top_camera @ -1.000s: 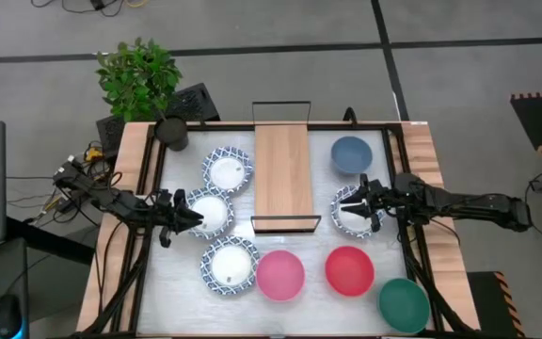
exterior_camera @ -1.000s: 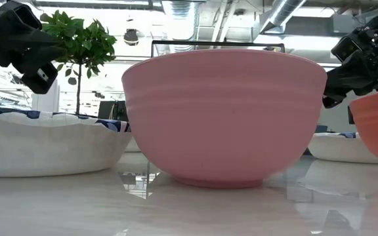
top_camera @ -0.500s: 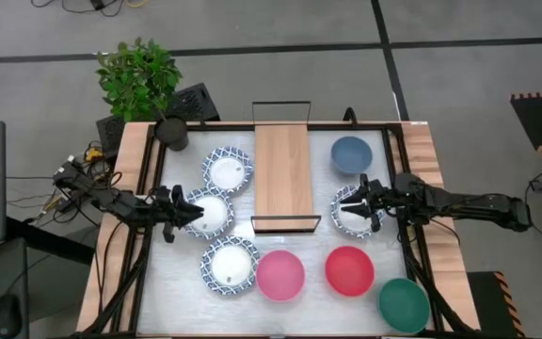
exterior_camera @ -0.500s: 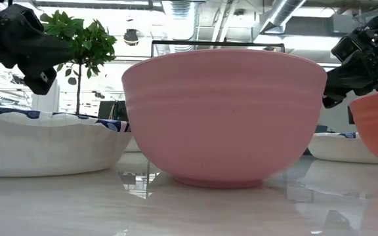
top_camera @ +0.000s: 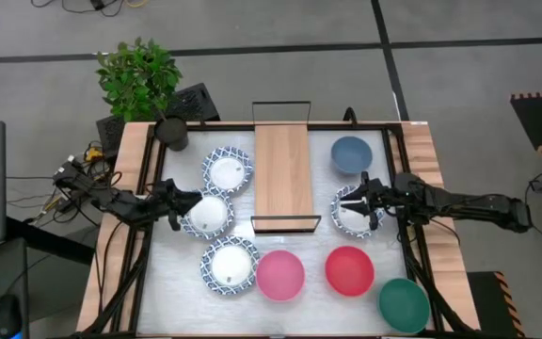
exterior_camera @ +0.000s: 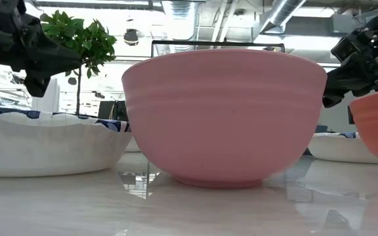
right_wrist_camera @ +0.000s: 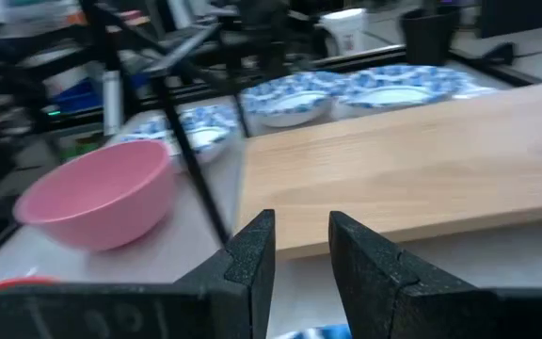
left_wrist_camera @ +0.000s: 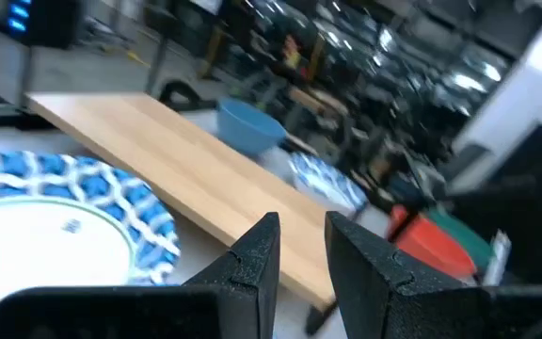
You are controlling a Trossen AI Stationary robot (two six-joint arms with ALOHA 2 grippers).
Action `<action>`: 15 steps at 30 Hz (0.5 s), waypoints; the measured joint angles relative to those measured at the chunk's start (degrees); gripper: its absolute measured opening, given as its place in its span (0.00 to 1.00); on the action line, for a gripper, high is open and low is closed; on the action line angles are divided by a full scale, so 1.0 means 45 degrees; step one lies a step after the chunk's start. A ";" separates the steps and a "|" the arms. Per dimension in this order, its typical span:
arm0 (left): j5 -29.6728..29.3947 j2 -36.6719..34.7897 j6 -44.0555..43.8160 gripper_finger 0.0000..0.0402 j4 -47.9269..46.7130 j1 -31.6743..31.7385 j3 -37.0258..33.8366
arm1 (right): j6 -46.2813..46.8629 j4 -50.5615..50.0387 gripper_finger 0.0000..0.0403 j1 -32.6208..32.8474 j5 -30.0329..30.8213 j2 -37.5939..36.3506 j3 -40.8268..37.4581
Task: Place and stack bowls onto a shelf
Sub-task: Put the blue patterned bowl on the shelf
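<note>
Eight bowls sit on the table around the shelf (top_camera: 282,169), a light-wood board with black wire ends. Four are white with blue rims (top_camera: 229,169) (top_camera: 207,215) (top_camera: 231,266) (top_camera: 354,212); the others are slate-blue (top_camera: 351,153), pink (top_camera: 279,273), red (top_camera: 349,270) and green (top_camera: 404,303). My left gripper (top_camera: 182,201) hangs over the left rim of the middle white bowl, tipped up, its fingers a narrow gap apart (left_wrist_camera: 299,250). My right gripper (top_camera: 351,205) hovers over the right white bowl, also narrowly open (right_wrist_camera: 301,240). Neither holds anything.
A potted plant (top_camera: 171,132) stands at the table's far left corner. Wooden rails run along both table sides. The shelf board lies bare between the two groups of bowls. The pink bowl (exterior_camera: 223,118) fills the middle of the low view.
My left gripper has moved over the middle white bowl toward the table's far side, tipping its fingers upward. The bowl has stayed where it was.
</note>
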 joint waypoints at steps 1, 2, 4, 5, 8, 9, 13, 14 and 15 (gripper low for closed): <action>-0.0238 -0.0003 0.0061 0.19 0.0147 0.0001 0.0000 | 0.0002 0.0000 0.32 -0.0030 0.0025 0.0000 0.0000; -0.0312 -0.0003 0.0234 0.19 0.0331 0.0001 0.0000 | -0.0001 0.0000 0.32 -0.0068 0.0022 -0.0001 0.0000; -0.0310 0.0002 0.0745 0.20 0.0882 -0.0002 0.0000 | -0.0010 0.0000 0.32 -0.0089 0.0025 -0.0004 0.0000; -0.0249 -0.0002 0.0956 0.21 0.1214 -0.0002 0.0000 | -0.0019 0.0000 0.32 -0.0089 0.0022 -0.0005 0.0000; 0.0189 -0.0003 0.1818 0.24 0.2458 0.0001 0.0000 | -0.0034 0.0003 0.32 -0.0089 0.0027 -0.0003 0.0000; 0.0340 -0.0003 0.2159 0.26 0.2861 -0.0002 0.0006 | -0.0034 0.0005 0.32 -0.0089 0.0027 0.0000 0.0000; 0.0856 -0.0003 0.2947 0.34 0.4188 0.0007 0.0019 | -0.0034 0.0005 0.32 -0.0084 0.0027 -0.0004 0.0000; 0.0962 -0.0003 0.3009 0.37 0.4378 0.0007 0.0024 | -0.0034 0.0010 0.32 -0.0084 0.0027 0.0000 0.0000; 0.1068 -0.0003 0.3013 0.39 0.4440 0.0007 0.0061 | -0.0034 0.0016 0.32 -0.0087 0.0045 0.0000 0.0000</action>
